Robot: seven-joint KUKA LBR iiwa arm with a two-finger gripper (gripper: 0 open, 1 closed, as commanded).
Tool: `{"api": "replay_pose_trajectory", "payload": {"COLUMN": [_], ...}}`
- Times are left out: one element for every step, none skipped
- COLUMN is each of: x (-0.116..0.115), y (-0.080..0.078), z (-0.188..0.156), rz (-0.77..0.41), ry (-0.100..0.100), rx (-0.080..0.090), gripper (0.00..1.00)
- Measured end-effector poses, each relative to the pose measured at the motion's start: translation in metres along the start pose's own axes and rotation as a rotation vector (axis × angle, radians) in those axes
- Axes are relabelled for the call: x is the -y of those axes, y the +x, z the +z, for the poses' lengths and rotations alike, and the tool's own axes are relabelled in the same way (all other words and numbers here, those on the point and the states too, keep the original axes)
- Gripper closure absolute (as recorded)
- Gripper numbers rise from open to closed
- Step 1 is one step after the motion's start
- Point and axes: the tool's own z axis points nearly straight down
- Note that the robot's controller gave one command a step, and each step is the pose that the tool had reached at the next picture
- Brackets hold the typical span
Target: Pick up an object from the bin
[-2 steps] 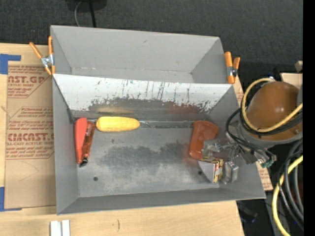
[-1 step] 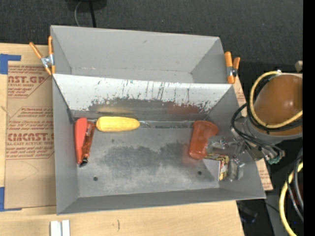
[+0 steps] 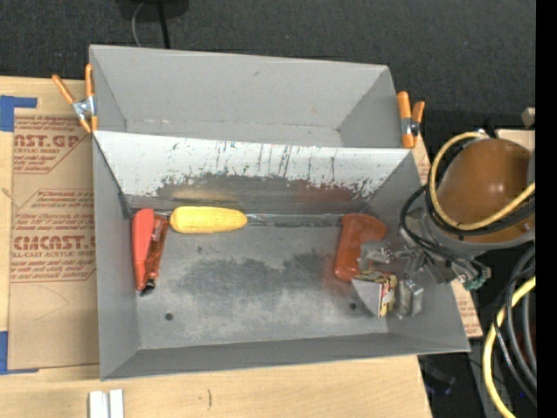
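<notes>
My gripper point(image 3: 389, 287) is low in the bin's right end, close to the front right corner. A red-brown curved piece point(image 3: 356, 246) lies right beside it on its left, touching or nearly touching it; whether the gripper has hold of it cannot be made out. A yellow corn-cob-shaped thing point(image 3: 208, 220) lies along the back wall at the left. A red-orange flat tool point(image 3: 144, 248) lies lengthwise against the left wall.
The arm with its brown dome and looped cables hangs over the bin's right rim. The bin's sloped walls close in on the gripper at right and front. Bare scuffed floor stretches between the yellow thing and the red-brown piece.
</notes>
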Motion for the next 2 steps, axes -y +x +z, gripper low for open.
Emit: {"api": "replay_pose_trajectory", "payload": {"x": [-0.0001, 0.0007], "y": [0.0019, 0.0018], "z": [0.0261, 0.0177], "rz": [-0.004, -0.013], "ry": [-0.006, -0.010], "rx": [-0.008, -0.012], "gripper": [1.00, 1.00]}}
